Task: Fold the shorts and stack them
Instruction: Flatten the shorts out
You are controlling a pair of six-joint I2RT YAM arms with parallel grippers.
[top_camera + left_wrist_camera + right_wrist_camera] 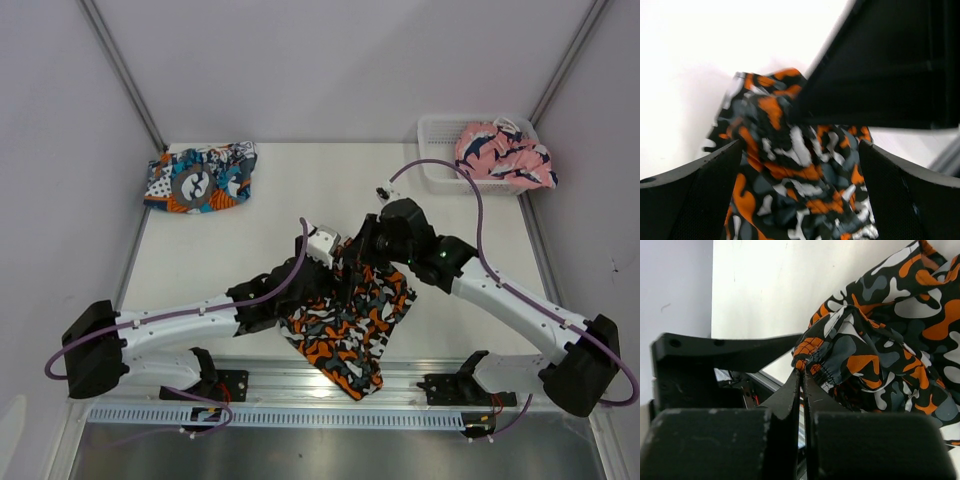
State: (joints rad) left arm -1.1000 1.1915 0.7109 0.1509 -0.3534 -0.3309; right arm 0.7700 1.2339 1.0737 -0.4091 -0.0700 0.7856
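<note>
Blotched shorts [350, 325] in orange, black, white and grey hang from the right pincer, directly under and between the two pincers, with one end trailing from them to the tabletop's near edge. The right pincer [801, 371] is pressed tight together on a gathered, elastic-looking edge of this cloth, and a small bunch of fabric shows right at its tips. The rest of the garment spreads away to that pincer's right in its wrist view. The left pincer [801, 145] stands at its widest. Its two black fingers [695, 200] sit on either side of the rumpled cloth, which fills the gap between them. Whether they touch it cannot be told. A black part of the right arm crosses just beyond the left pincer's tips.

Teal-blue shorts [200, 178], with orange, white and a round emblem, sit in a heap well apart from both pincers, far off beyond the left one at the tabletop's far left corner. A white mesh basket [436, 150] stands well beyond the right pincer at the far right corner, and a pink printed garment [505, 155] lies in it and drapes over its rim.
</note>
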